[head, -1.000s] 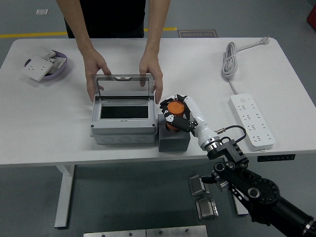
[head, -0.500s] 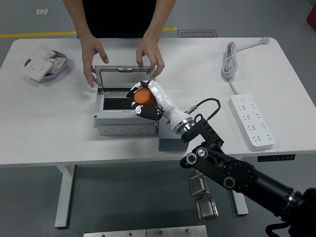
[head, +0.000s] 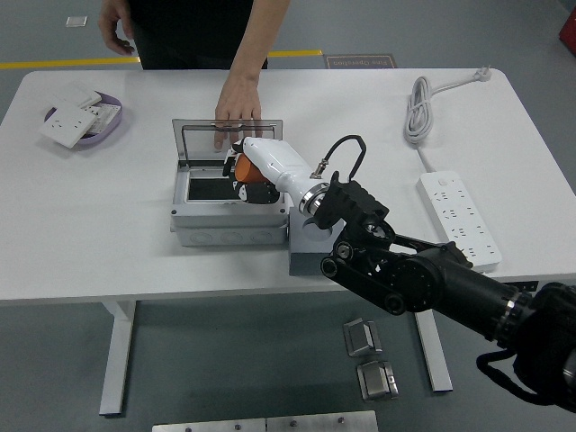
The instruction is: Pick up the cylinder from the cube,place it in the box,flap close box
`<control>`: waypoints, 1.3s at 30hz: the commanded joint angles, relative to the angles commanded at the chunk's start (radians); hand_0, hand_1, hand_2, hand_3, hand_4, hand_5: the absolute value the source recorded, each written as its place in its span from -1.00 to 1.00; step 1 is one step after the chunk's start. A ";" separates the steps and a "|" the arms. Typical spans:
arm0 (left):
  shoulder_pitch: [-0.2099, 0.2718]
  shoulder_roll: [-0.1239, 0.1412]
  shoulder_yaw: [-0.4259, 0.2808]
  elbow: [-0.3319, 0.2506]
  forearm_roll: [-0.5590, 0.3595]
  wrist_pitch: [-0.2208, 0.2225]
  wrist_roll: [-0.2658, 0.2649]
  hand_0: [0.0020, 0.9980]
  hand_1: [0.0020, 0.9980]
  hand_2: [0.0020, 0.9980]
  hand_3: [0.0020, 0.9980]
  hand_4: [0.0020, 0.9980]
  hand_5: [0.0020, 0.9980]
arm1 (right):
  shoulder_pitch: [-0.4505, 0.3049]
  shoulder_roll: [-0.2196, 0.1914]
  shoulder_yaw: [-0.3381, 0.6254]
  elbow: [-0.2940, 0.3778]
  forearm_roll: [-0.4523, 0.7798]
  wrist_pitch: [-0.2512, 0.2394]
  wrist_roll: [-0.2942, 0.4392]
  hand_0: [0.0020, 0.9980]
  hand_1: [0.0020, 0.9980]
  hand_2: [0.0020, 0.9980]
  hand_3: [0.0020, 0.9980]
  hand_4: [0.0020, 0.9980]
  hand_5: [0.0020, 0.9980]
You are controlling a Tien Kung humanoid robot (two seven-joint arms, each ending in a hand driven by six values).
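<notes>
My right hand [head: 245,176] is shut on the orange cylinder [head: 247,171] and holds it over the open grey box [head: 229,225], at the right part of its dark opening. The box's clear lid [head: 202,144] stands raised at the back. A person's hand [head: 236,112] rests on the lid's top edge and holds it up. The dark grey cube [head: 310,255] sits right of the box, partly hidden by my black arm. My left hand is out of view.
A purple bowl [head: 103,132] with white wall sockets sits at the far left. A white power strip [head: 461,219] and its coiled cable [head: 419,108] lie on the right. The person's other hand [head: 115,25] is off the table at the top left.
My right hand carried the cylinder off the cube and left over the box. The person took one hand off the lid and pulled it back; the other still holds the lid.
</notes>
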 joint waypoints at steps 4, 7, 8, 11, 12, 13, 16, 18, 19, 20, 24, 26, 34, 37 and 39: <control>-0.003 0.003 -0.002 0.000 0.005 -0.002 0.001 0.18 0.27 0.10 0.11 0.26 -0.38 | 0.023 0.000 -0.032 -0.019 0.026 0.002 0.000 -0.37 -0.11 -0.15 -0.33 -1.00 -1.00; -0.005 0.005 -0.004 0.000 0.009 -0.003 0.002 0.18 0.27 0.10 0.11 0.26 -0.38 | 0.033 0.000 -0.048 -0.025 0.046 0.002 0.006 -0.24 -0.06 -0.11 -0.17 -1.00 -1.00; -0.005 0.005 -0.005 0.000 0.011 -0.003 0.002 0.18 0.27 0.10 0.11 0.26 -0.38 | 0.036 0.000 -0.053 -0.027 0.054 0.002 0.009 -0.24 -0.06 -0.11 -0.17 -1.00 -1.00; -0.005 0.008 -0.007 0.000 0.014 -0.003 0.003 0.18 0.27 0.10 0.11 0.26 -0.38 | 0.046 0.000 -0.065 -0.032 0.094 -0.002 0.029 -0.24 -0.06 -0.11 -0.17 -1.00 -1.00; -0.005 0.008 -0.009 0.000 0.016 -0.003 0.003 0.18 0.27 0.10 0.11 0.26 -0.38 | 0.049 0.000 -0.070 -0.035 0.112 -0.005 0.039 -0.24 -0.06 -0.11 -0.17 -1.00 -1.00; -0.005 0.009 -0.010 0.000 0.018 -0.004 0.004 0.18 0.27 0.10 0.11 0.26 -0.38 | 0.052 0.000 -0.074 -0.037 0.131 -0.007 0.049 -0.19 -0.02 -0.03 -0.02 -1.00 -1.00; -0.006 0.010 -0.011 0.000 0.020 -0.005 0.004 0.18 0.27 0.10 0.11 0.26 -0.38 | 0.061 0.000 -0.086 -0.044 0.179 -0.013 0.077 -0.19 -0.02 -0.03 -0.02 -1.00 -1.00; -0.007 0.011 -0.011 0.000 0.021 -0.005 0.004 0.18 0.27 0.10 0.11 0.26 -0.38 | 0.067 0.000 -0.092 -0.048 0.201 -0.012 0.090 -0.19 -0.02 -0.03 -0.02 -1.00 -1.00; -0.007 0.011 -0.011 0.000 0.021 -0.005 0.004 0.18 0.27 0.10 0.11 0.26 -0.38 | 0.068 0.000 -0.094 -0.049 0.208 -0.010 0.094 -0.01 0.08 0.05 0.10 -1.00 -1.00; -0.007 0.012 -0.011 0.000 0.021 -0.006 0.004 0.18 0.27 0.10 0.11 0.26 -0.38 | 0.070 0.000 -0.095 -0.050 0.213 -0.008 0.097 -0.01 0.08 0.05 0.10 -1.00 -1.00; -0.009 0.014 -0.013 0.000 0.025 -0.006 0.004 0.18 0.27 0.10 0.11 0.26 -0.38 | 0.078 0.000 -0.096 -0.061 0.224 0.026 0.106 -0.01 0.08 0.05 0.10 -1.00 -1.00; -0.011 0.014 -0.013 0.000 0.025 -0.006 0.004 0.18 0.27 0.10 0.11 0.26 -0.38 | 0.080 0.000 -0.098 -0.070 0.225 0.037 0.109 0.18 0.13 0.08 0.14 -1.00 -1.00; -0.012 0.014 -0.003 0.000 0.019 -0.007 0.001 0.18 0.27 0.10 0.11 0.26 -0.38 | 0.082 0.000 -0.114 -0.108 0.213 0.043 0.107 0.56 0.41 0.33 0.36 -0.24 -0.73; -0.013 0.015 -0.002 0.000 0.018 -0.007 0.000 0.18 0.27 0.10 0.11 0.25 -0.38 | 0.086 0.000 -0.121 -0.121 0.203 0.046 0.103 0.64 0.46 0.43 0.43 0.20 -0.68; -0.015 0.015 0.001 0.000 0.016 -0.008 -0.002 0.18 0.27 0.10 0.11 0.25 -0.38 | 0.087 0.000 -0.125 -0.126 0.201 0.046 0.103 0.64 0.46 0.43 0.43 0.20 -0.68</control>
